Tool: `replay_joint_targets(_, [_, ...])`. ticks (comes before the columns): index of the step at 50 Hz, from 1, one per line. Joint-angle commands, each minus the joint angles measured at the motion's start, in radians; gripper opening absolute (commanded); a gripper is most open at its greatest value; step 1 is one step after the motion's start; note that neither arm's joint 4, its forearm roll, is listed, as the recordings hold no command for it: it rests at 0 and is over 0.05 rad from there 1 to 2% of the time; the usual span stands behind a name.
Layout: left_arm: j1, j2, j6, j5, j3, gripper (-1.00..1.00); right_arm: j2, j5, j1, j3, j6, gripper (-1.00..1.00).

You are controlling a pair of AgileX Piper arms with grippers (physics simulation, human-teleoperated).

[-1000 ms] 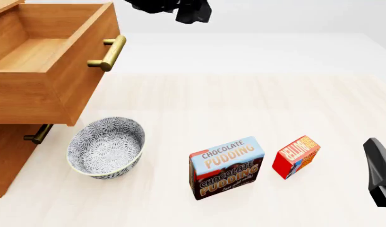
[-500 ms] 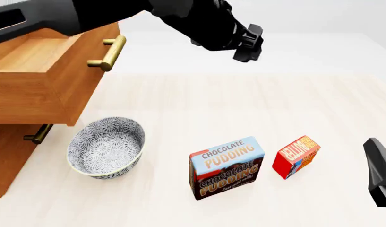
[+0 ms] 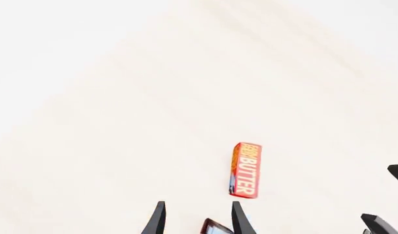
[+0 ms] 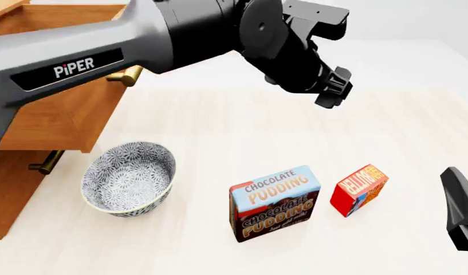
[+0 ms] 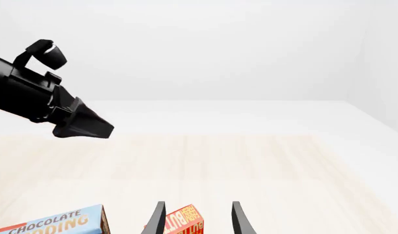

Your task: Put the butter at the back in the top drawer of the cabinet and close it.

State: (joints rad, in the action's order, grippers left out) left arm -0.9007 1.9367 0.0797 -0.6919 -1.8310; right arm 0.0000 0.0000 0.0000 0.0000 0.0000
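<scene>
Below the left gripper (image 3: pixel 196 222), whose fingers stand apart and empty, lies the butter (image 4: pixel 359 189). This looks like the approach step. Next it should descend over the box and close.

A patterned grey-and-white bowl (image 4: pixel 129 179) stands upright on the pale wooden desk (image 4: pixel 242 126), toward the near left. To its right, well apart, a blue-and-brown "CHOCOLATE PUDDING" box (image 4: pixel 276 203) stands with its printed face toward the camera; its top corner also shows in the right wrist view (image 5: pixel 52 224). Beyond the desk's far edge lies a plain white backdrop.
</scene>
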Motion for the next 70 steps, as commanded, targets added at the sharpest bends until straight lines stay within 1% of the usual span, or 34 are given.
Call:
replay_joint_targets(1, [-0.019,0.071,0.014,-0.007,-0.036,1.0,0.0,0.0,0.0,0.0,0.0,1.0])
replay_joint_targets(6, [-0.036,0.096,0.029,-0.008,-0.044,1.0,0.0,0.0,0.0,0.0,0.0,1.0])
replay_joint_targets(26, [-0.075,0.186,0.046,-0.028,-0.118,1.0,0.0,0.0,0.0,0.0,0.0,1.0])
replay_joint_targets(39, [-0.091,0.24,0.064,-0.028,-0.147,1.0,0.0,0.0,0.0,0.0,0.0,1.0])
replay_joint_targets(50, [-0.106,0.301,0.075,-0.041,-0.197,1.0,0.0,0.0,0.0,0.0,0.0,1.0])
replay_joint_targets(70, [-0.121,0.372,0.094,-0.045,-0.245,1.0,0.0,0.0,0.0,0.0,0.0,1.0])
